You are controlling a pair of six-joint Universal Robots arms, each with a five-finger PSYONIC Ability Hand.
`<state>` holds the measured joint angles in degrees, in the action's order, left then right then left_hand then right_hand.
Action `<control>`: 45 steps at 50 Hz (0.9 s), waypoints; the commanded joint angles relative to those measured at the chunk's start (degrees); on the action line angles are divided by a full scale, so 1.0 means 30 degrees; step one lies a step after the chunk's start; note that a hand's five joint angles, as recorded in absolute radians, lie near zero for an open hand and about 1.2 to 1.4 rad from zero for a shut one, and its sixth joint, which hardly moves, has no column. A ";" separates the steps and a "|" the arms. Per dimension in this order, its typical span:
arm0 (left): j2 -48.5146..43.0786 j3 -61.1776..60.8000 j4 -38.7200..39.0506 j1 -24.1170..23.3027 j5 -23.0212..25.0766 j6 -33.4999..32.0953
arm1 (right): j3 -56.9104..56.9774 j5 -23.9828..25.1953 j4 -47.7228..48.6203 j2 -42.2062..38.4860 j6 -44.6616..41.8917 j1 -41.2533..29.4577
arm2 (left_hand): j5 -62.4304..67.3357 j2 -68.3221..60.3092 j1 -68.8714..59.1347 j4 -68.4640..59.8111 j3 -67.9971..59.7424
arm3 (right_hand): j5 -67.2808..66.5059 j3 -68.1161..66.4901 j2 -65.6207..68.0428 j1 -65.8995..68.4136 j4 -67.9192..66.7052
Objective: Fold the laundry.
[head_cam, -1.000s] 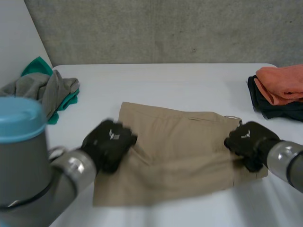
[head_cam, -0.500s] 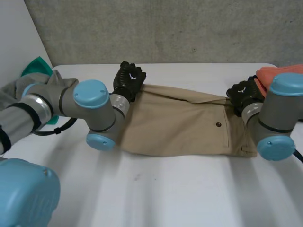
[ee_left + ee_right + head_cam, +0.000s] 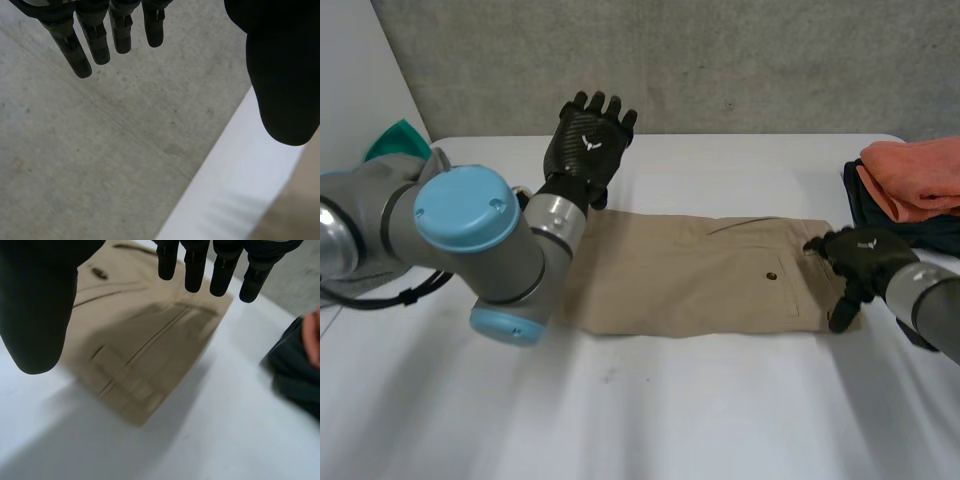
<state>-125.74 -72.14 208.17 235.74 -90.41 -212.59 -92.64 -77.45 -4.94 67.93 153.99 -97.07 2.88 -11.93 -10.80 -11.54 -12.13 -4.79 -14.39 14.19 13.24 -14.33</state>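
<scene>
Tan trousers [image 3: 700, 275] were found folded on the table [image 3: 720, 420], the left hand [image 3: 588, 145] held spread above one far corner, the right hand [image 3: 860, 262] spread over the opposite end (nothing gripped); end corners were best pinched evenly.

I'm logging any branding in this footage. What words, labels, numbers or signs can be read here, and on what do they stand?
No words or numbers can be read anywhere.
On the back of the left hand: a small white emblem, no letters.
On the back of the right hand: a white mark too small to make out.
On the tan trousers: a dark button, no legible label.
</scene>
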 commanded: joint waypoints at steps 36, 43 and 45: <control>0.6343 -0.6095 -0.0131 0.0521 -0.0097 0.3188 | -0.0290 0.2962 0.8911 0.0097 -0.8791 -0.7219 | -0.0960 0.0645 0.0266 0.0512 0.0710 | -2.1737 -2.1869 2.1938 2.2254 -2.1891; 0.6903 -0.7065 -0.0101 0.0845 -0.0097 0.3218 | 0.0411 0.3287 0.8679 -0.3361 -1.1627 -1.0646 | -0.0960 0.0645 0.0266 0.0512 0.0710 | -2.1737 -2.1869 2.1938 2.2254 -2.1891; 0.6903 -0.7241 -0.0101 0.0874 -0.0068 0.3218 | 0.0500 0.3141 0.8650 -0.3394 -1.2071 -1.0972 | -0.0960 0.0645 0.0266 0.0512 0.0710 | -1.5243 -1.5374 1.5443 1.5759 -1.5396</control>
<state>-105.58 -92.03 207.84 237.92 -90.66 -202.86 -92.39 -67.75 21.74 62.53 123.67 -124.85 2.88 -11.93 -10.80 -11.54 -12.13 -58.06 -68.00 67.21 63.46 -68.58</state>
